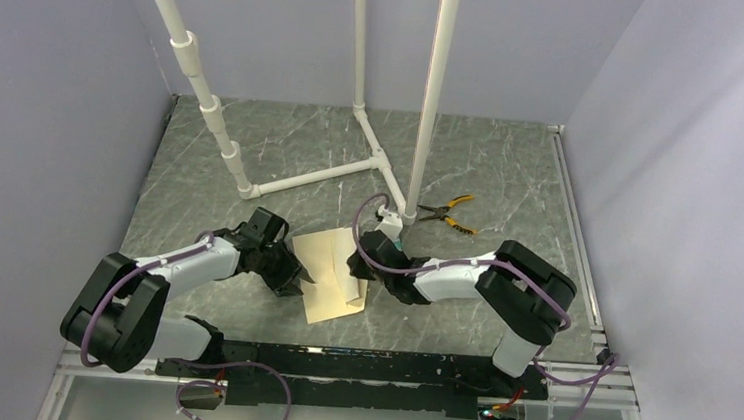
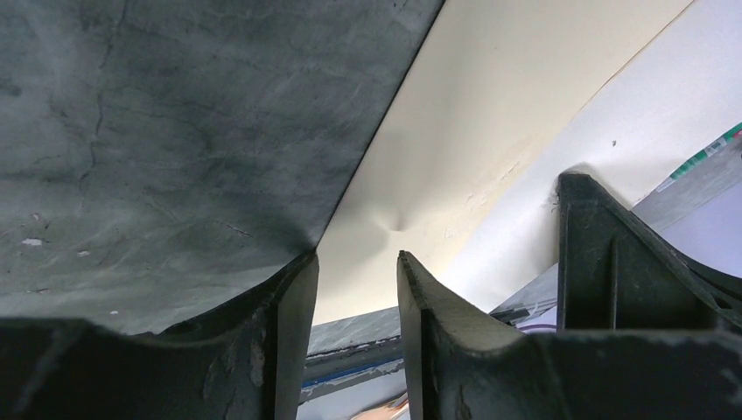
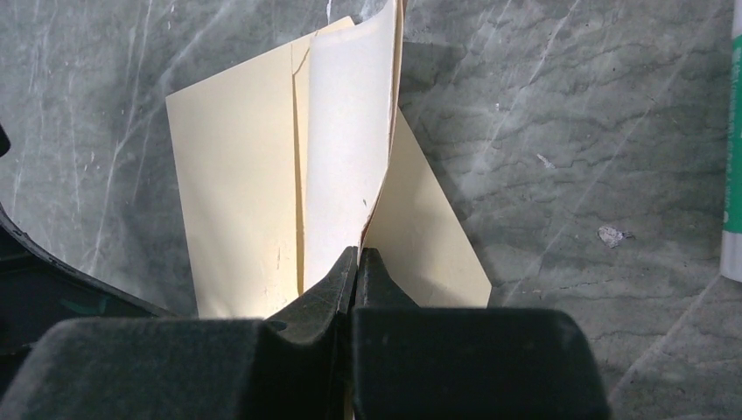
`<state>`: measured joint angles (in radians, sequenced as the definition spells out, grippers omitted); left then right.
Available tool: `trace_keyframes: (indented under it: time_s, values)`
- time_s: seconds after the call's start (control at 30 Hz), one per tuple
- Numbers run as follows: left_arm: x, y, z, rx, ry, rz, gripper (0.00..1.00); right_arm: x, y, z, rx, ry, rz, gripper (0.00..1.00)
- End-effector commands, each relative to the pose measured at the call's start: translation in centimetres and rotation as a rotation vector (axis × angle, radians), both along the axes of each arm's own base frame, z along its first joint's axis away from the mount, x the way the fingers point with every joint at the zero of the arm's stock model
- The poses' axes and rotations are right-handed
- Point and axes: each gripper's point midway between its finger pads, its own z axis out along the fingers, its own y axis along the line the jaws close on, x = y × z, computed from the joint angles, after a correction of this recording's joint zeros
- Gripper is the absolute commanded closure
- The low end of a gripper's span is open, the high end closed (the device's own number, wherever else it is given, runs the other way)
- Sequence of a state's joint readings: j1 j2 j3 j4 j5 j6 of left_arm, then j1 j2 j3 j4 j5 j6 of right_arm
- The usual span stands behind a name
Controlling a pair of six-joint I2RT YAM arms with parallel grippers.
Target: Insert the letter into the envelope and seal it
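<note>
1. The table (image 1: 511, 171), dark and marbled, carries everything. A white pipe frame (image 1: 315, 177) stands across its far half, from 10 to 1 o'clock of the centre, and looks like a fixture apart from the work.
2. The envelope (image 1: 331, 302) lies flat at about 7 o'clock of the table's centre, between the two arms, so either arm can reach it.
3. The letter (image 3: 346, 131), as I take the pale sheet to be, lies slanting across the envelope with its right edge lifted. This is probably so its edge can be steered towards the mouth. I cannot tell whether any of it is tucked in yet.
4. The right gripper (image 3: 359, 255), at 2 o'clock of the envelope, has its fingers pressed fully together on that sheet's right edge.
5. The left gripper (image 2: 354, 262), at 9 o'clock, has its fingers partly apart with nothing pinched between them. The envelope's edge meets one fingertip, and a small dimple in the paper suggests the gripper is bracing it against sliding.
6. The pliers (image 1: 448, 214) have yellow handles and lie at 2 o'clock, well apart and unused.
7. No brand, label or writing can be read on any paper. A white-and-green object (image 3: 731, 131) at the frame's edge shows no readable print.
</note>
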<state>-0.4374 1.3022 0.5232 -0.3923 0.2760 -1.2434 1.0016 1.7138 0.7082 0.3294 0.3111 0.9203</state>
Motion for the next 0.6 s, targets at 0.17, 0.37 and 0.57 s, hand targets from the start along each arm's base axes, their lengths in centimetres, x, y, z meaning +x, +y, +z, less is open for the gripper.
trace_keyframes:
  time_s: [0.17, 0.37, 0.57]
  values:
    - [0.8, 2.0, -1.6, 0.109, -0.052, 0.05, 0.53, -1.2, 0.6, -0.9, 0.051, 0.136, 0.056, 1.0]
    - [0.9, 2.3, -1.7, 0.127, -0.056, 0.07, 0.54, -1.5, 0.3, -1.1, 0.045, 0.158, 0.065, 1.0]
    - [1.2, 3.3, -1.5, 0.17, -0.067, 0.115, 0.55, -1.2, -1.4, -1.3, -0.024, 0.172, -0.015, 1.0]
